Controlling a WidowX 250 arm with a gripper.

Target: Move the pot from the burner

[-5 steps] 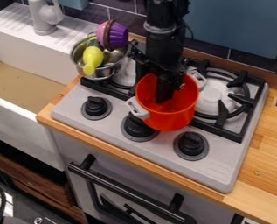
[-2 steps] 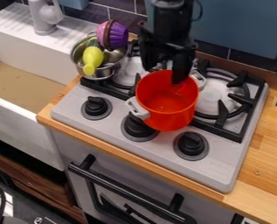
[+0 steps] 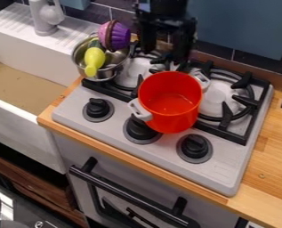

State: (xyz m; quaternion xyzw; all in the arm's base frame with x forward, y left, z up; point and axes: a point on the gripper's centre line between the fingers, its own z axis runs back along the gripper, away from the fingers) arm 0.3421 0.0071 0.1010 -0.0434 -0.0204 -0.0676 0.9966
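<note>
**Red pot [image 3: 170, 116] between two burners, your gripper [image 3: 165, 50] released**

You have two fingers spread apart behind and above the red pot, gripping nothing. That pot is round, deep and smooth, with two pale grey looped handles, and sits upright at the stove's middle. Either side of it you see one round white burner under black grates. Three ribbed black knobs [image 3: 195, 146] line the front. At the left rear, one shiny metal pot [image 3: 111, 72] holds one bulbous yellow object [image 3: 94, 59] and one fluted purple cup [image 3: 120, 37].
</note>
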